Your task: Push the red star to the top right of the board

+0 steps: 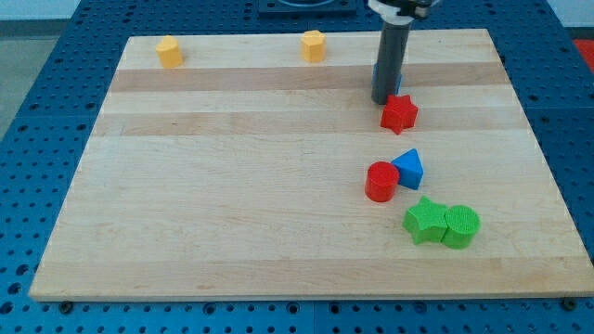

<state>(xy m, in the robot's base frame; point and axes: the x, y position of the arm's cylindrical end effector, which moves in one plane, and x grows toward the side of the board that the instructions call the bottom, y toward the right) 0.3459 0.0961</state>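
Note:
The red star lies on the wooden board at the upper right of the middle. My tip rests on the board just to the star's upper left, touching or almost touching it. A blue block peeks out from behind the rod, mostly hidden by it.
A red cylinder and a blue triangular block sit together below the star. A green star and a green cylinder sit at the lower right. Two yellow blocks stand near the board's top edge.

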